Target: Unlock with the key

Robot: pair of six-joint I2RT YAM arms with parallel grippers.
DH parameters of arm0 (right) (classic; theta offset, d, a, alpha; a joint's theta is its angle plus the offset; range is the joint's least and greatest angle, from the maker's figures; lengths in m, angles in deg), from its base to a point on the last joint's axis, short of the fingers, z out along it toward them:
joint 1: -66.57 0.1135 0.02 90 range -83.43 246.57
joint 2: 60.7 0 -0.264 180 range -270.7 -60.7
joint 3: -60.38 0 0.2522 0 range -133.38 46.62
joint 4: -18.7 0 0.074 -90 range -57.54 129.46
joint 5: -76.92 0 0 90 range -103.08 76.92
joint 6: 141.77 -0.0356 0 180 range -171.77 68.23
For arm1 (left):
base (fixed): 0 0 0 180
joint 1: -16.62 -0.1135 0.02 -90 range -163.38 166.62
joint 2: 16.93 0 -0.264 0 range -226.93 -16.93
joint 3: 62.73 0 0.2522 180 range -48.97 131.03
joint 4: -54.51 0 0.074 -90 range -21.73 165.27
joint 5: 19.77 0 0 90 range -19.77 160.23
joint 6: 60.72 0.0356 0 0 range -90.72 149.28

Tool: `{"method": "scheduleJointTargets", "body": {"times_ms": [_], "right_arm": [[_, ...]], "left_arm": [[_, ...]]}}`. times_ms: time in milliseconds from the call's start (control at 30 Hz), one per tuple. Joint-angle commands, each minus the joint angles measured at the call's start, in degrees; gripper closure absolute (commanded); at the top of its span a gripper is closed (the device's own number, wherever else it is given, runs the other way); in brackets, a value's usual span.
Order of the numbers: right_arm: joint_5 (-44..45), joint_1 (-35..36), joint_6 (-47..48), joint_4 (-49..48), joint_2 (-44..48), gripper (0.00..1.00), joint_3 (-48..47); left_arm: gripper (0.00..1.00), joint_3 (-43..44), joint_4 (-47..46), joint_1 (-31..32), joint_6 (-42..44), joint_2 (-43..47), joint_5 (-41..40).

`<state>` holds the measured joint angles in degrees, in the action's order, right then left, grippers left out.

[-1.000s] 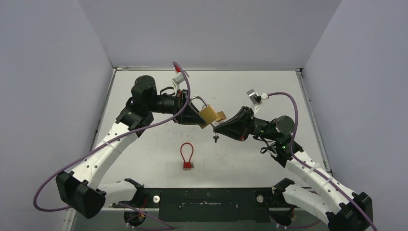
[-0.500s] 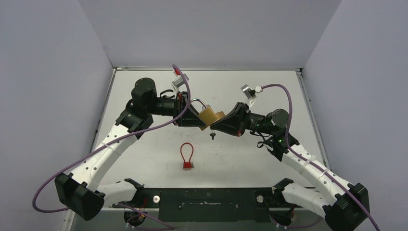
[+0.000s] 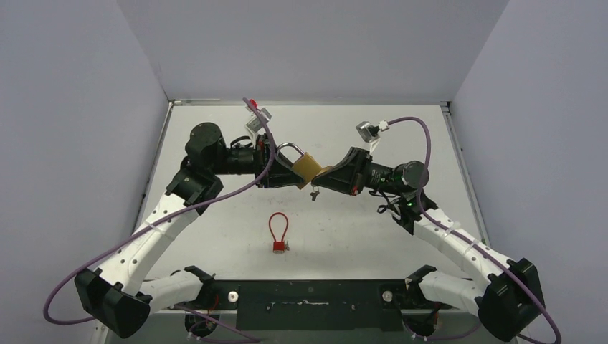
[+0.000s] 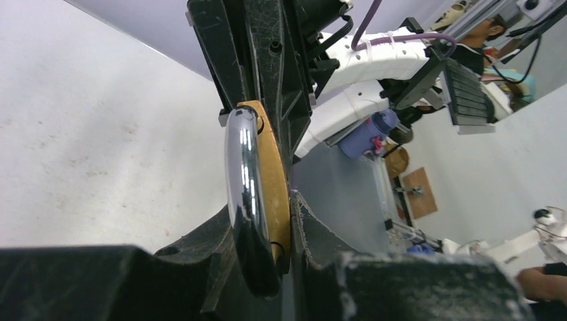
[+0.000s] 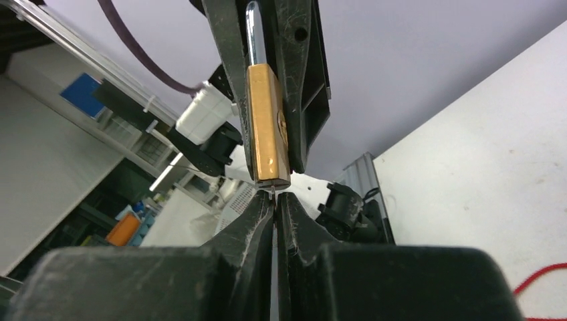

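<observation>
Where the arms meet above the table [image 3: 215,143], the left gripper [image 3: 285,170] is seen clamped on the brass padlock [image 3: 308,166], reaching in from 9 o'clock. At the padlock's 4 o'clock, the key [image 5: 275,195] is pinched by the closed right gripper [image 3: 326,178], its blade pushed into the lock's bottom face. A red cable loop [image 3: 278,231] is laid at 6 o'clock.

Padlock [image 3: 307,166] aloft between both arms' jaws — key [image 5: 274,192] at its bottom end, cable lock [image 3: 278,231] on table [image 3: 337,236] in front.
</observation>
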<state>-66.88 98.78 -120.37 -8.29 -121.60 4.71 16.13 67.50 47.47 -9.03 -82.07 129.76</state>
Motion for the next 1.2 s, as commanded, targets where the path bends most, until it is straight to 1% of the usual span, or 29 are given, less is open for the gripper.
{"method": "scheduleJointTargets", "body": {"times_ms": [0, 100, 167, 233, 300, 467, 567, 633, 667, 733, 800, 833, 933, 967, 1033, 1100, 1167], "right_arm": [[6.98, -0.05, -15.17, -15.42, -4.71, 1.00, 2.25], [6.81, -0.04, -23.50, -20.73, -7.56, 1.00, 5.47], [7.47, 0.05, -29.54, -26.78, -9.80, 1.00, 7.19], [8.20, 0.26, -35.21, -32.63, -11.54, 1.00, 8.40], [9.14, 0.59, -39.97, -36.07, -12.79, 1.00, 9.08], [9.95, 1.17, -45.82, -38.23, -13.97, 1.00, 9.66], [10.29, 0.93, -45.71, -38.85, -14.23, 1.00, 10.28], [10.10, -0.06, -41.00, -33.97, -12.91, 1.00, 10.98], [9.85, -0.88, -36.93, -29.63, -11.63, 0.97, 11.31], [9.52, -3.12, -27.34, -19.10, -7.64, 0.85, 11.53], [10.33, -5.85, -15.94, -5.58, -2.19, 0.71, 10.88], [11.52, -7.25, -9.00, 2.91, 0.68, 0.64, 9.81], [18.12, -9.41, 11.07, 26.63, 8.78, 0.43, 4.62], [21.14, -9.48, 16.06, 32.34, 10.72, 0.40, 2.75], [26.61, -9.50, 24.42, 43.17, 12.92, 0.37, -1.41], [28.59, -9.33, 29.21, 47.28, 11.73, 0.35, -6.45], [27.34, -8.38, 33.01, 48.16, 9.40, 0.33, -11.51]], "left_arm": [[1.00, -1.60, -11.06, 3.40, 5.30, 3.99, -4.92], [1.00, -3.72, -18.38, 3.66, 8.17, 6.26, -6.68], [1.00, -4.89, -22.48, 3.96, 10.20, 6.90, -6.81], [1.00, -5.49, -24.34, 4.29, 12.13, 6.63, -7.08], [1.00, -5.67, -24.56, 4.85, 14.03, 5.86, -6.96], [1.00, -6.28, -24.98, 6.06, 16.86, 4.92, -6.84], [1.00, -6.79, -25.54, 6.19, 17.10, 4.96, -7.88], [1.00, -7.02, -24.91, 6.19, 17.27, 5.14, -8.65], [1.00, -7.11, -24.20, 6.19, 17.76, 5.26, -9.17], [1.00, -7.05, -21.39, 6.12, 19.20, 5.59, -10.25], [1.00, -7.11, -18.20, 6.08, 20.66, 6.13, -11.25], [1.00, -7.26, -16.77, 6.07, 21.32, 6.41, -11.51], [1.00, -7.66, -13.48, 5.84, 22.65, 7.18, -11.63], [1.00, -7.86, -12.76, 5.80, 22.82, 7.27, -11.58], [1.00, -8.21, -11.28, 5.60, 23.61, 7.40, -10.43], [1.00, -8.26, -9.17, 5.56, 24.64, 7.25, -8.77], [1.00, -6.97, -6.02, 5.54, 26.01, 6.29, -5.87]]}}
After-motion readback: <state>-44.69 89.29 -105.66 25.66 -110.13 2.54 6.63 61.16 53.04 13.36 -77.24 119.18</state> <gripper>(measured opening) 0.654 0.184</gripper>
